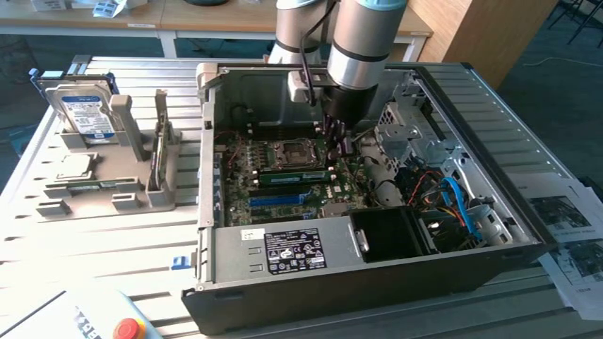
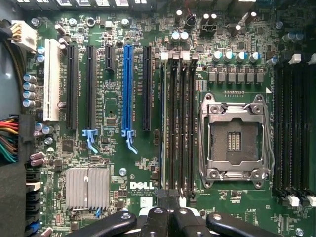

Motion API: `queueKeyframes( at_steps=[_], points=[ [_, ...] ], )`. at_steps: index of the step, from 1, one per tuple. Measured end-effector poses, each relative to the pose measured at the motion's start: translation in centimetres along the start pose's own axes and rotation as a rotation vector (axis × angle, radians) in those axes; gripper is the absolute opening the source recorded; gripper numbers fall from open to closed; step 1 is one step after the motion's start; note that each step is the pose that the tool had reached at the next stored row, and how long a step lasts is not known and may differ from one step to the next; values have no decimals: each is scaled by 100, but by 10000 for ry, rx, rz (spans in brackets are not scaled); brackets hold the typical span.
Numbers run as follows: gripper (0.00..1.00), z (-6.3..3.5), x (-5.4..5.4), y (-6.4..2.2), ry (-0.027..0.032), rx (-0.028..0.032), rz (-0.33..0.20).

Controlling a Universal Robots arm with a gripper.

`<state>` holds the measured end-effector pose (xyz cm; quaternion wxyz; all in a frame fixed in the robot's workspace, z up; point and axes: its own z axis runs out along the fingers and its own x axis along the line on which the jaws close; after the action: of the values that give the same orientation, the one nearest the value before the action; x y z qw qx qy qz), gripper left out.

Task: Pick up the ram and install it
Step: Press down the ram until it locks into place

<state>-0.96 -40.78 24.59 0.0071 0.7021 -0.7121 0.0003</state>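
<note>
The pincer (image 2: 168, 210) is closed narrow — low over the motherboard (image 2: 113, 153). The ram (image 2: 161, 133) stands in a slot just ahead of its fingertips — the socket (image 2: 234, 140) beside.

The open computer case (image 1: 377, 212) leaves its top side free for a reach down; the arm's gripper (image 1: 341, 141) stands low over the motherboard (image 2: 118, 163), fingers together; the drive cage (image 1: 414, 134) crowds it on the exterior view's right; the power supply (image 1: 282, 251) and loose cables (image 1: 457, 205) block the near end; the CPU socket (image 2: 234, 140) lies flat beside the memory slots (image 2: 177, 123).
</note>
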Motion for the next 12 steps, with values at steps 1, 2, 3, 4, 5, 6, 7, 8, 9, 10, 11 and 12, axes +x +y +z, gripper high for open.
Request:
queueKeyframes(
  at_steps=[1,2,3,4,5,6,7,8,9,10,11,12],
  points=[
    [10,5,0,0,0,0,-1],
    [10,10,0,0,0,0,0],
    [10,16,0,0,0,0,-1],
    [10,22,0,0,0,0,0],
    [10,28,0,0,0,0,-1],
    [10,35,0,0,0,0,-1],
    [10,42,0,0,0,0,0],
    [10,49,-1,0,0,0,0],
    [10,55,-1,-1,1,0,-1],
    [10,63,-1,-1,-1,0,0],
    [10,71,-1,-1,-1,0,0],
    [10,78,-1,-1,-1,0,0]
  ],
)
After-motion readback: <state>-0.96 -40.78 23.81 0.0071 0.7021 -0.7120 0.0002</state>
